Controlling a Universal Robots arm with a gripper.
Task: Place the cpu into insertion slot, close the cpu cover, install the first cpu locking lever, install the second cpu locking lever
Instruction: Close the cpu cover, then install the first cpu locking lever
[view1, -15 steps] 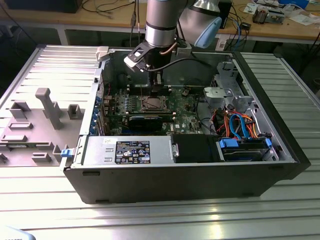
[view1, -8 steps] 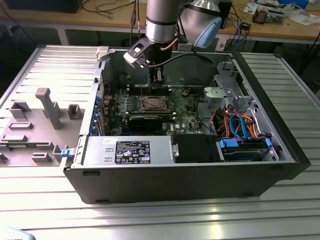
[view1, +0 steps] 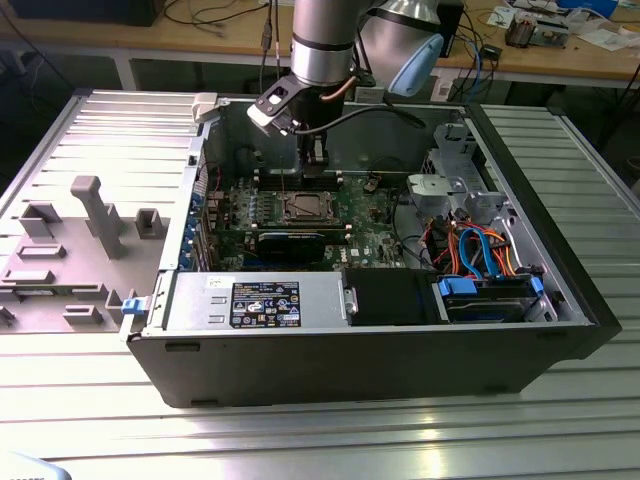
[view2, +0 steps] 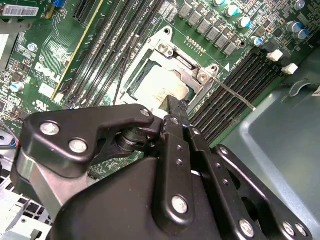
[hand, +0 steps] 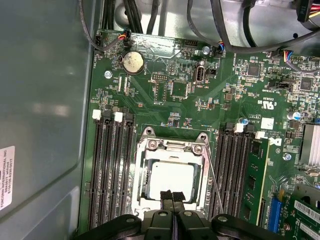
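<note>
The cpu (hand: 170, 179) lies flat in the insertion slot (view1: 303, 207) on the green board, its pale metal top showing. The cpu cover (hand: 172, 146) is down around it, and the chip (view2: 157, 87) shows through the cover's window. A thin locking lever (hand: 216, 187) runs slantwise beside the socket, and its free end (view2: 235, 95) sticks out over the memory slots. My gripper (hand: 172, 196) is shut with its black pads together and nothing between them. It hovers just over one edge of the cpu. In the exterior view the gripper (view1: 316, 165) hangs inside the case, above the socket.
Long memory slots (hand: 112, 170) flank the socket on both sides. A coin battery (hand: 133, 62) and cables (hand: 150, 15) lie further along the board. The grey case wall (hand: 45, 100) is close by. A drive cage (view1: 450, 190) and coloured cables (view1: 480, 250) fill the exterior view's right.
</note>
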